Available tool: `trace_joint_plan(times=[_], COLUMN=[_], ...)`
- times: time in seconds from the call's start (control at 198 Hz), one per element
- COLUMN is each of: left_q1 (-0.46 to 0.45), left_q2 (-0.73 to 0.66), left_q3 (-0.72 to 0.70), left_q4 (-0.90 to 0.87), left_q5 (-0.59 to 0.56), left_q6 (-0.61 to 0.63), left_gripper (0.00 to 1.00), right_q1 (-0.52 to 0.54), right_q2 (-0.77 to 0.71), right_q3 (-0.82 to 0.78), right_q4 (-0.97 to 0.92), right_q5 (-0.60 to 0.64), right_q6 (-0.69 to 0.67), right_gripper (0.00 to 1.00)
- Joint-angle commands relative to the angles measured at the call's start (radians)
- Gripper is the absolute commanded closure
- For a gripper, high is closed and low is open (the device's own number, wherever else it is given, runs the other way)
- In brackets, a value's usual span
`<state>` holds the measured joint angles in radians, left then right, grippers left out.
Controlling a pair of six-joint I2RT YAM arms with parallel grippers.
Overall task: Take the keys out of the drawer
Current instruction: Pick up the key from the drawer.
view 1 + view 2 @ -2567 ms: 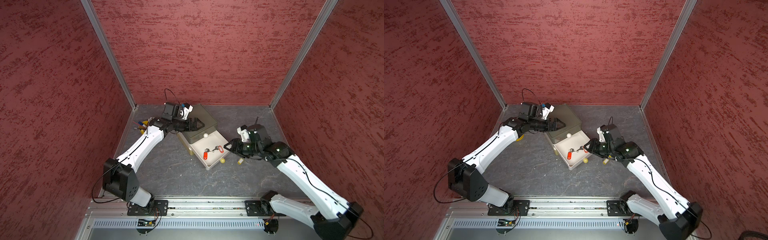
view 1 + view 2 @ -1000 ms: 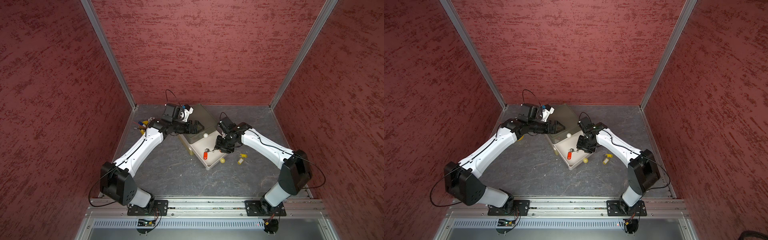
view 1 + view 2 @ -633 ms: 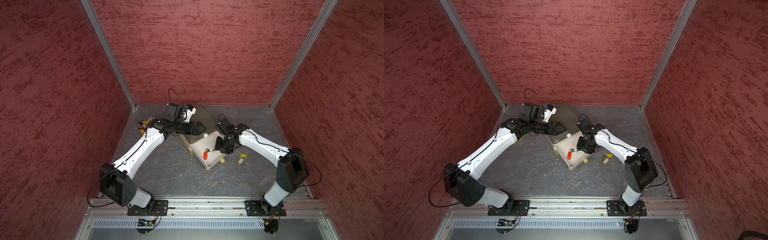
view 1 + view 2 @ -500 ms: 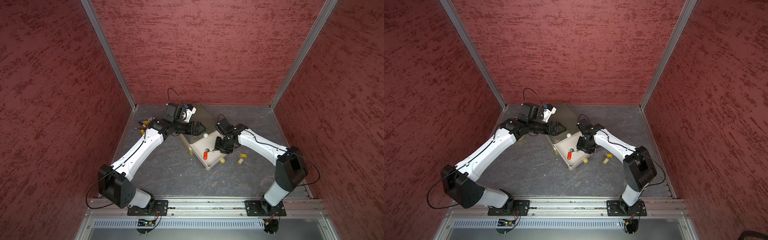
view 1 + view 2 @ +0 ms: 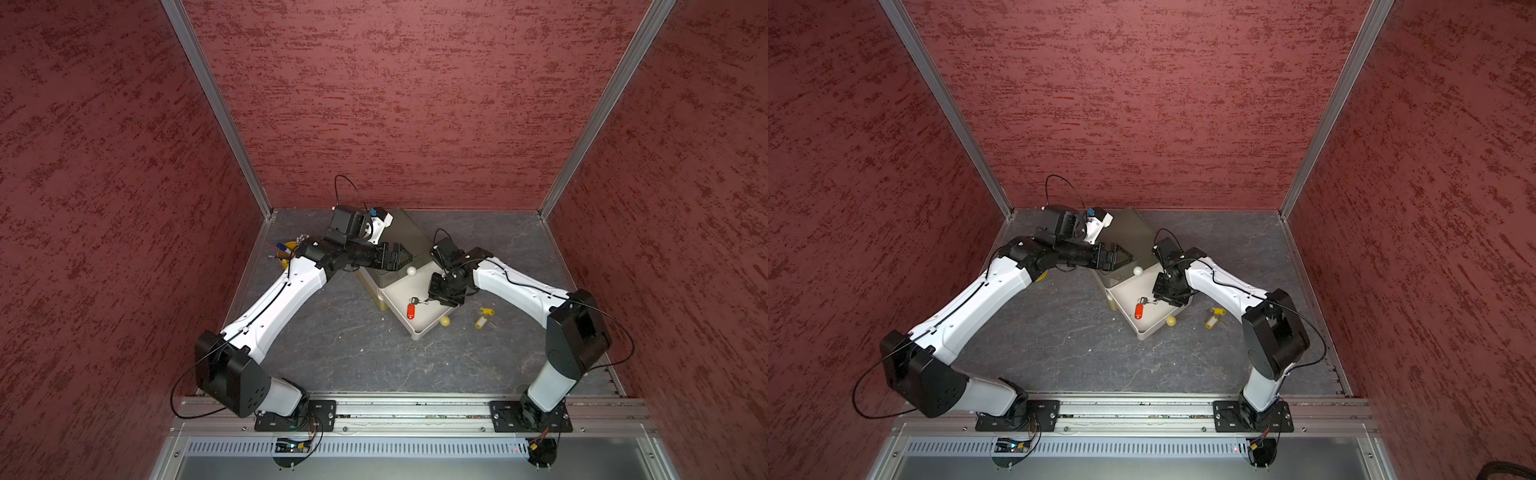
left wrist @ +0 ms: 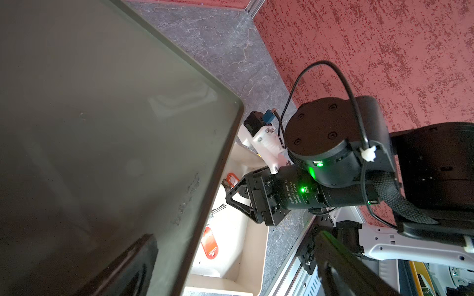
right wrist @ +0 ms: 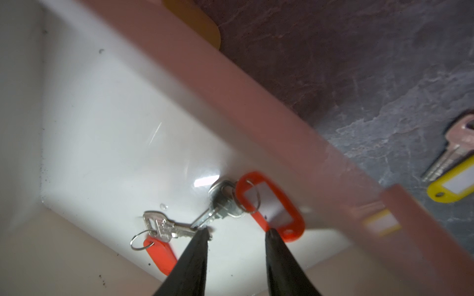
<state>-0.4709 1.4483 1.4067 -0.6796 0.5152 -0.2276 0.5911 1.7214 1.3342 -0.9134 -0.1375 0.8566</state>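
The cream drawer (image 5: 419,332) (image 5: 1148,332) stands pulled out of a grey cabinet (image 5: 409,237) (image 6: 102,128). Two keys with red tags lie on its floor: one tag (image 7: 269,205), the other tag (image 7: 159,252) (image 5: 410,311) (image 5: 1138,311), their blades crossing. My right gripper (image 7: 237,232) (image 5: 430,300) is open inside the drawer; one fingertip (image 7: 202,233) touches the crossed blades and the other stands at the end of a red tag. Two yellow-tagged keys (image 5: 484,318) (image 5: 1214,316) lie on the table right of the drawer. My left gripper (image 5: 403,257) (image 6: 237,235) is open, its fingers hovering above the cabinet top.
A white ball knob (image 5: 411,271) sits on the cabinet front and a yellow ball knob (image 5: 445,321) on the drawer's front. A yellow holder with pens (image 5: 286,253) stands by the left wall. Red walls close in on three sides.
My right gripper moved from above the drawer's right rim into the drawer and came down onto the red-tagged keys, its jaws narrowing a little. The left gripper stayed above the cabinet.
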Motion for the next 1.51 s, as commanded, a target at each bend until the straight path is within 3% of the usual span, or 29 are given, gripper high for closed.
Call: trace_joint_plan(times=[0.0, 0.767, 1.509], left_q1=[-0.004, -0.002, -0.001], left_q2=[-0.011, -0.02, -0.016], left_q3=[0.019, -0.004, -0.013], left_q4=[0.015, 0.015, 0.023], left_q5=[0.002, 0.003, 0.009], left_q6=[0.018, 0.023, 0.02], left_gripper=[0.0, 0.0, 0.0], right_q1=[-0.009, -0.022, -0.028], right_q2=[0.006, 0.052, 0.04], right_q3=[0.034, 0.063, 0.053], right_q4=[-0.016, 0.001, 0.008], right_q5=[0.056, 0.076, 0.085], right_q6=[-0.001, -0.006, -0.013], right_gripper=[0.61, 0.66, 0.95])
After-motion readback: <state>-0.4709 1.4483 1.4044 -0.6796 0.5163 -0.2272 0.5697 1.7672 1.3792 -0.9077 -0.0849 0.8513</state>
